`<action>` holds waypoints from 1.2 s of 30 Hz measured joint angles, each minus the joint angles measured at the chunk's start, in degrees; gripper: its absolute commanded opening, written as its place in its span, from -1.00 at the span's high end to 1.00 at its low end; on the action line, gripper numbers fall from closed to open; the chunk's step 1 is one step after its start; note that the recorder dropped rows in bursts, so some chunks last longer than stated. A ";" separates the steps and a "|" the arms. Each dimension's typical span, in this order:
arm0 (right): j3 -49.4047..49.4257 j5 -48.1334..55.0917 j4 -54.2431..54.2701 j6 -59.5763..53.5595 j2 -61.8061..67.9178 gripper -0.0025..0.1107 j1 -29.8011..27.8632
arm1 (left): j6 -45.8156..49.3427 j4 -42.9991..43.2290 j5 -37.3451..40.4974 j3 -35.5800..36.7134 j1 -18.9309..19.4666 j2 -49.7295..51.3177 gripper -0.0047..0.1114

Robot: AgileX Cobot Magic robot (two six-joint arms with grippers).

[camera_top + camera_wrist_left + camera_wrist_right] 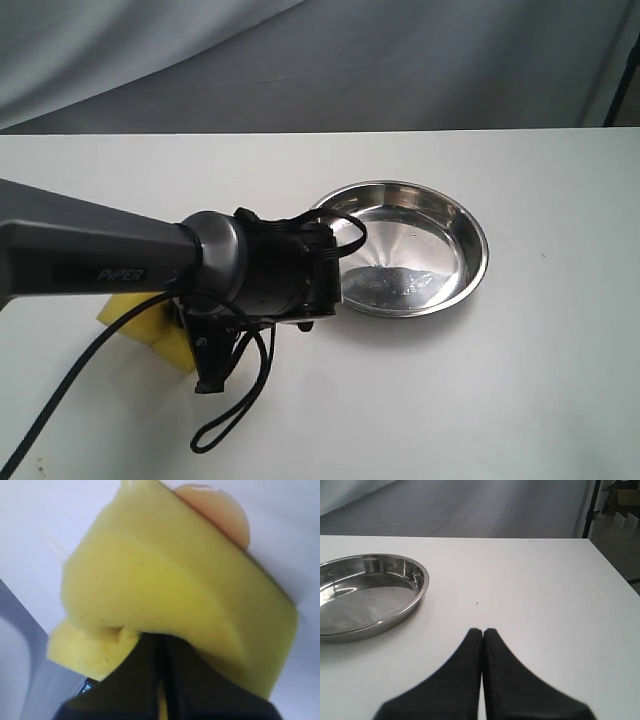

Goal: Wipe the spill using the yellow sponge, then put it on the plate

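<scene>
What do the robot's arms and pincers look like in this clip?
The left arm is a dark grey tube marked PiPER in pale letters, ending in a silvery rounded joint and a black wrist block. Black cables loop off it. The left pincer and right pincer have matte black fingers. The right arm itself is out of view.

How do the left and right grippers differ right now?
The left gripper is shut on the yellow sponge at the spill's edge; the right gripper is shut on nothing. The left gripper's fingers are buried in foam; the right gripper's fingers meet over the white table near the plate. Both have dark fingers.
</scene>
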 measured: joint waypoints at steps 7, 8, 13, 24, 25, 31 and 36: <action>0.00 0.00 0.00 0.00 0.00 0.96 0.00 | 0.36 0.00 -0.24 0.00 -2.91 0.00 0.92; 0.00 0.00 0.00 0.00 0.00 0.96 0.00 | 0.36 0.00 -0.24 0.00 -3.01 0.00 0.92; 0.00 0.00 0.00 0.00 0.00 0.96 0.00 | 0.36 0.00 -0.24 0.00 -3.05 0.00 0.92; 0.00 0.00 0.00 0.00 0.00 0.96 0.00 | 1.45 -0.96 -0.24 0.00 -3.51 0.00 0.92; 0.00 0.00 0.00 0.00 0.00 0.96 0.00 | 1.59 -1.00 -0.24 0.00 -3.86 0.00 0.92; 0.00 0.00 0.00 0.00 0.00 0.96 0.00 | 1.98 -1.24 -0.13 0.00 -7.30 0.00 0.92; 0.00 0.00 0.00 0.00 0.00 0.96 0.00 | 2.33 -1.94 -0.13 0.00 -9.79 0.00 0.92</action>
